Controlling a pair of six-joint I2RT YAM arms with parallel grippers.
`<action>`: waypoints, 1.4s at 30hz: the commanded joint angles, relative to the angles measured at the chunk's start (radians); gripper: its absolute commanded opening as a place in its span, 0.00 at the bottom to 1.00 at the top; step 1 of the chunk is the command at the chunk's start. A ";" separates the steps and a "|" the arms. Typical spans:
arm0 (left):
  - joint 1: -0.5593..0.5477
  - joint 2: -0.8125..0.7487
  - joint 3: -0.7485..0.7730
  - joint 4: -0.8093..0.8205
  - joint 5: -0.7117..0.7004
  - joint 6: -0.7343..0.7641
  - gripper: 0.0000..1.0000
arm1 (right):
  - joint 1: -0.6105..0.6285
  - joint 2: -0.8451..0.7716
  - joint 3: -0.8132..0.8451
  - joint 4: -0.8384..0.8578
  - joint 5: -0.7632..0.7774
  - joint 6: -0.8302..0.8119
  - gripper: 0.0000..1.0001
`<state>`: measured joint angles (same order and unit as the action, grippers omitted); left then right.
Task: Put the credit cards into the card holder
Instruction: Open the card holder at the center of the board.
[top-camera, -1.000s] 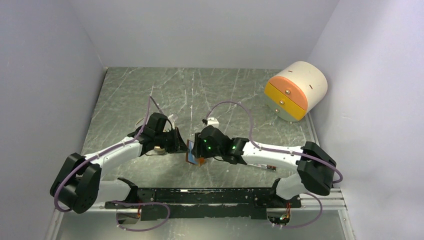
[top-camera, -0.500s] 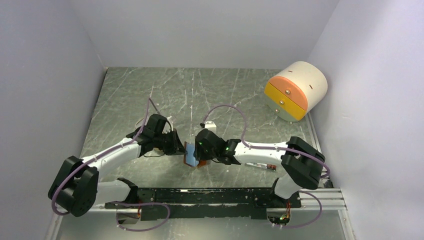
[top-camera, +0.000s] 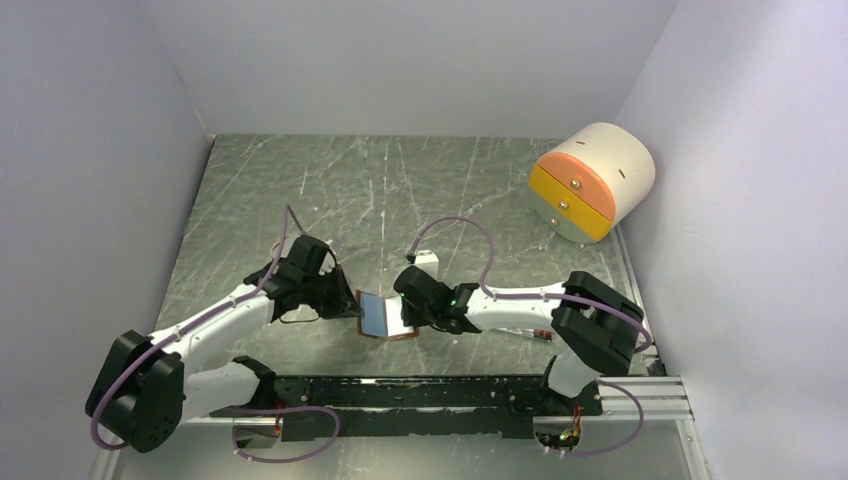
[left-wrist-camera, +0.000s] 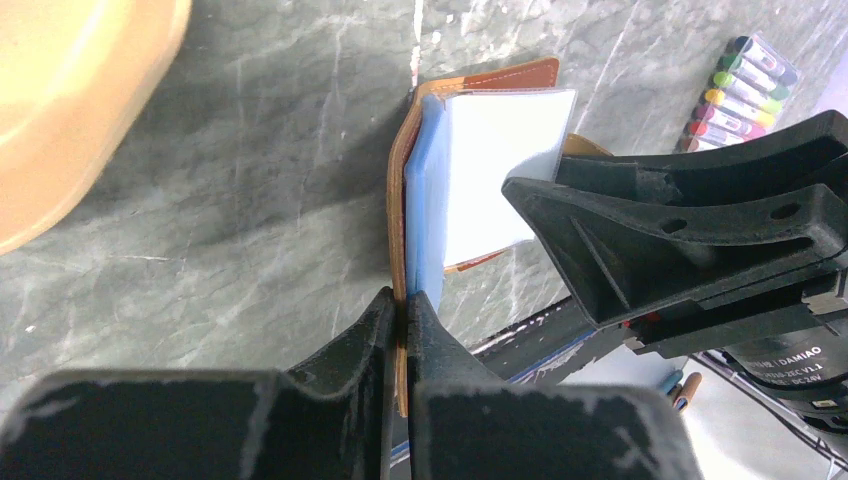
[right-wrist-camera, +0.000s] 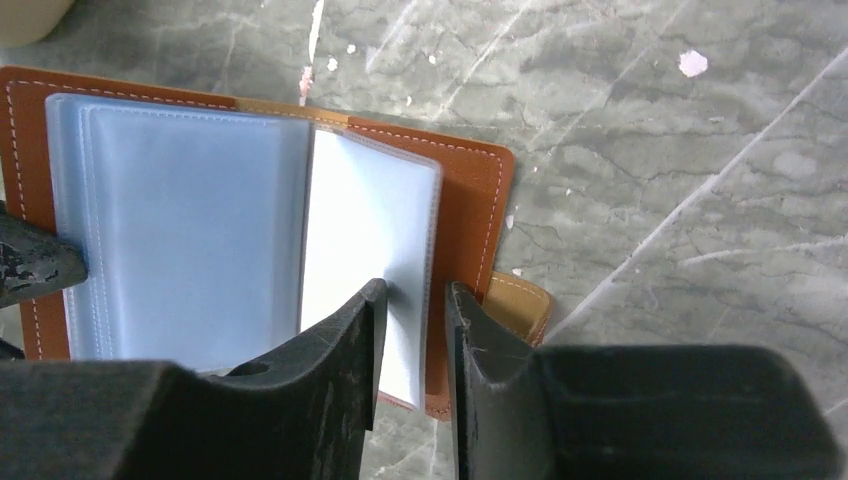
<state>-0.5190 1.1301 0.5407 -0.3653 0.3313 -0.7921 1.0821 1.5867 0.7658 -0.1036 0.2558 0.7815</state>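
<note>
The left gripper (left-wrist-camera: 403, 300) pinches the edge of the soft-looking card holder (left-wrist-camera: 500, 72), while the right gripper (right-wrist-camera: 412, 300) keeps narrow fingers (right-wrist-camera: 340, 360) around its thin page (right-wrist-camera: 365, 230).

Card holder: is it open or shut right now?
Open. The card holder's brown cover is spread and its clear sleeves are fanned out; the left gripper pinches one edge.

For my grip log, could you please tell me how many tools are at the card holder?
2. The left tool is shut on one edge of the holder; the right tool straddles a white inner page, jaws apart.
</note>
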 joint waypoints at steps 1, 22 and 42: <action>-0.004 -0.029 -0.017 -0.069 -0.044 -0.031 0.09 | 0.002 0.026 0.012 -0.044 0.049 -0.011 0.30; -0.003 0.027 0.026 -0.040 -0.084 0.015 0.24 | 0.002 0.000 0.035 -0.049 0.030 -0.025 0.18; -0.004 0.066 0.091 -0.090 -0.145 0.034 0.30 | 0.003 -0.143 0.102 -0.090 0.010 -0.009 0.24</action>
<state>-0.5190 1.1648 0.6090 -0.4477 0.2028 -0.7776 1.0805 1.5166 0.8265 -0.1612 0.2508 0.7555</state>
